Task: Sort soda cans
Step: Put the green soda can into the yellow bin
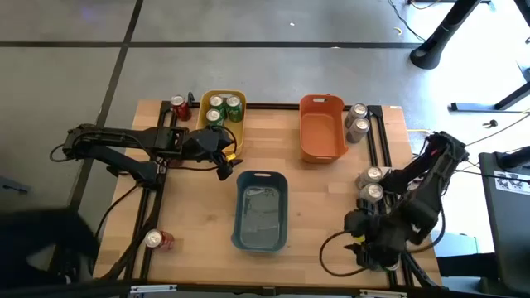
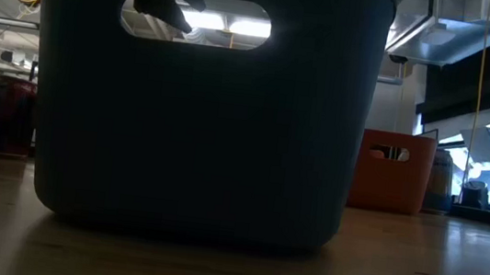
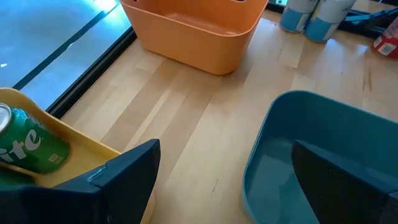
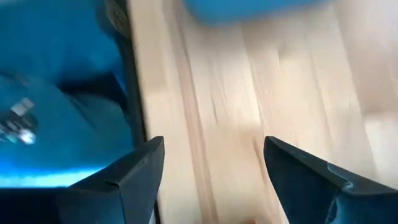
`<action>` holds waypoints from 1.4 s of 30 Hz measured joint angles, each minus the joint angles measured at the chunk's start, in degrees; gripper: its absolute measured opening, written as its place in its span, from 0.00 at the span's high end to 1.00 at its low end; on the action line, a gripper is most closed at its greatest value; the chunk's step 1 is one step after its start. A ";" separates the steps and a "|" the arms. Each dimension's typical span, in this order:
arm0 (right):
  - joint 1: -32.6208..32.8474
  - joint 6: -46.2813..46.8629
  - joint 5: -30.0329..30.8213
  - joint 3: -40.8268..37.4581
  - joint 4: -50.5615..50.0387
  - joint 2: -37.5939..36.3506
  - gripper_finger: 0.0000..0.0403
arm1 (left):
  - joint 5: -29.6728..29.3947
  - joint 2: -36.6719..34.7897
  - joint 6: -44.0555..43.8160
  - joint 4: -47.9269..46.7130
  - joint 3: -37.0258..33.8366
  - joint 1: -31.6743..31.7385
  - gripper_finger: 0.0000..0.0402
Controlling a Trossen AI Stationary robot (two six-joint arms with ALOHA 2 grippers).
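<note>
Three green soda cans [image 1: 222, 110] stand in the yellow bin [image 1: 238, 128]; one of these green cans [image 3: 28, 144] shows in the left wrist view. A red can [image 1: 179, 108] stands just left of that bin, and another red can [image 1: 157, 240] stands near the table's near left corner. Silver cans stand beside the orange bin [image 1: 358, 119] and near the right rail [image 1: 373, 184]. My left gripper [image 1: 225, 163] [image 3: 230, 186] hangs open between the yellow bin and the blue bin [image 1: 261, 209]. My right gripper [image 1: 364, 244] [image 4: 211, 180] is open above bare wood at the near right.
The orange bin [image 1: 322, 126] stands at the far middle with nothing in it, and the blue bin holds no cans. Black rails [image 1: 383, 141] run along the table's left and right sides. In the low view the blue bin [image 2: 202, 105] fills the middle.
</note>
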 joint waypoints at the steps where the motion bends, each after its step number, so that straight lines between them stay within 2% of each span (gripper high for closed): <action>1: 0.00 1.29 -1.79 -0.48 -1.01 0.54 0.32 | 0.00 0.00 -0.05 0.07 0.00 0.00 0.14; 6: -0.17 6.38 -13.56 -3.74 -2.43 2.52 0.32 | 0.00 0.00 -0.25 0.01 0.00 0.00 0.14; 12: 2.37 10.68 -23.18 -5.78 -1.51 4.40 0.32 | 0.00 0.00 -0.11 0.01 0.00 0.00 0.14; 28: 17.11 22.01 -22.02 -5.83 -1.74 4.96 0.32 | 0.01 0.02 1.72 0.27 0.00 0.11 0.14; 32: 19.25 24.18 -19.81 -5.83 -1.84 5.17 0.32 | 0.00 0.02 2.47 0.27 0.00 0.11 0.14; 42: 20.84 24.19 -19.18 -5.87 -4.45 10.14 0.32 | 0.02 0.07 2.91 2.92 0.00 0.11 0.14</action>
